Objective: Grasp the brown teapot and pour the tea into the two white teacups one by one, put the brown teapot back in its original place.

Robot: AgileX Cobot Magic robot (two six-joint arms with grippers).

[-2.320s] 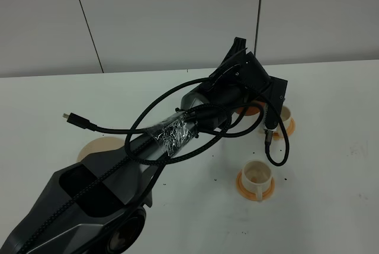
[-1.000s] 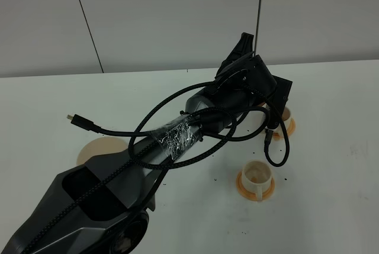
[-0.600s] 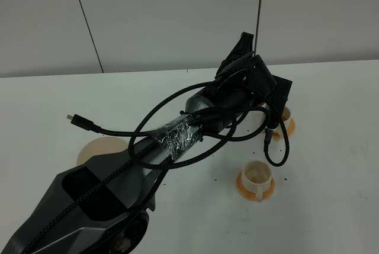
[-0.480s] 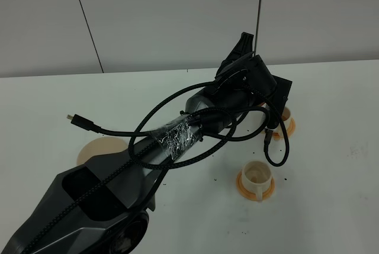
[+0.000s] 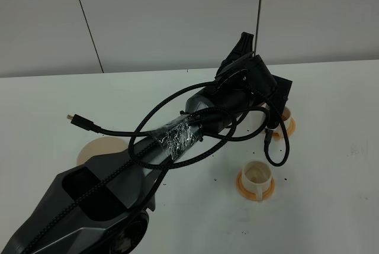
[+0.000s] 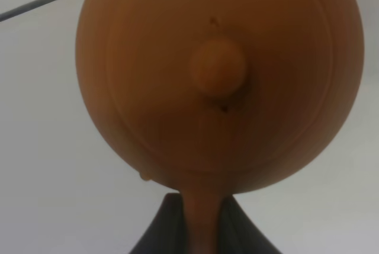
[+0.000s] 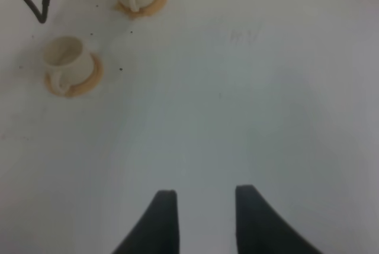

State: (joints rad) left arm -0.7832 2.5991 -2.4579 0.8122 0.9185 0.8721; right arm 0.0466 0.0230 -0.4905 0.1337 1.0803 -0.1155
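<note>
Clamping tight, the left gripper point(image 6: 201, 233) has the brown teapot point(image 6: 219, 76) by its handle — pot just beyond its fingertips.
And the right gripper point(image 7: 204, 218)?
Jaws part-open, holding nothing — the two white teacups point(image 7: 66, 58) sit well ahead of it.

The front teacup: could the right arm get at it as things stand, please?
Probably yes: the right gripper is open and empty, with only bare table between it and the teacup.
</note>
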